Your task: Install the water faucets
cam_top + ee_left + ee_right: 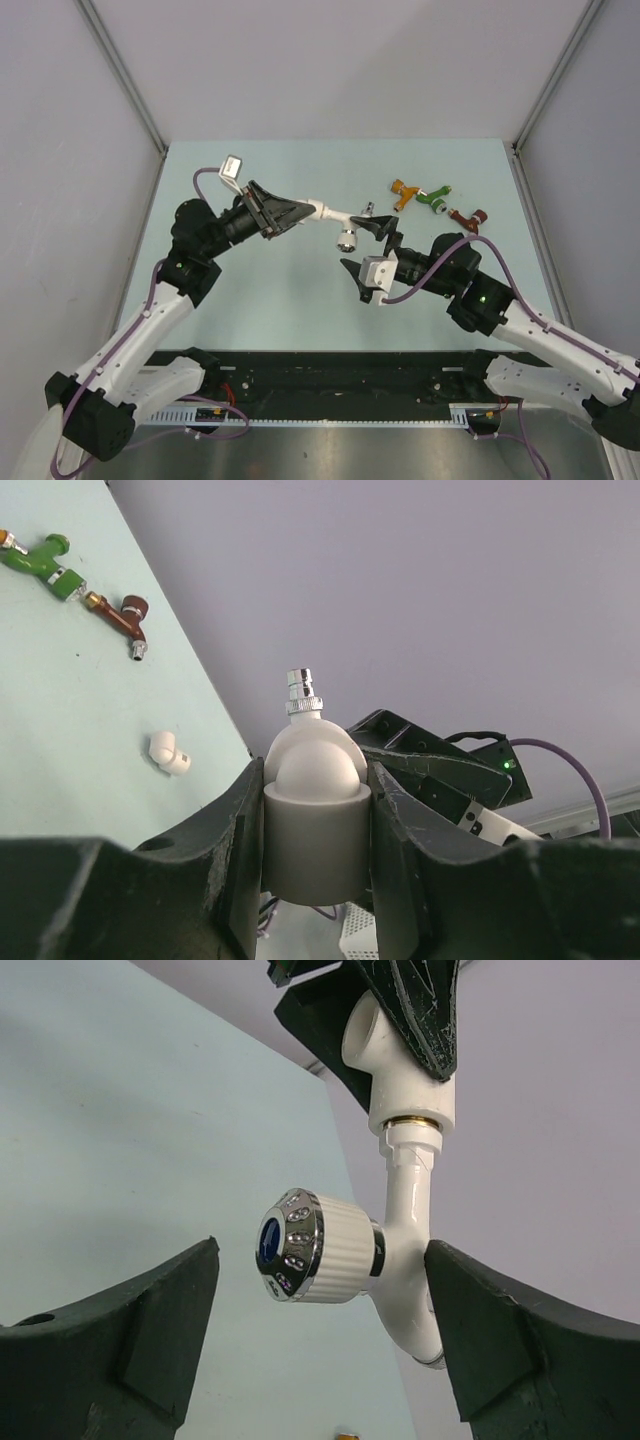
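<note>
The white faucet (410,1210) hangs untouched between the right gripper's (320,1260) wide-open jaws. Its long axis runs up into the elbow fitting (400,1070), which the left gripper (290,212) clamps.

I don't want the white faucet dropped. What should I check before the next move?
1. Grip: left gripper shut on connector: ok.
2. Joint: white faucet joined to connector: ok. Fully seated: cannot tell; a brass ring shows there.
3. Release: right gripper open, fingers clear of the faucet: ok.
4. Stock: orange faucet, green faucet, dark red faucet untouched on the table: ok.
5. Spare connector on the table: ok.
</note>
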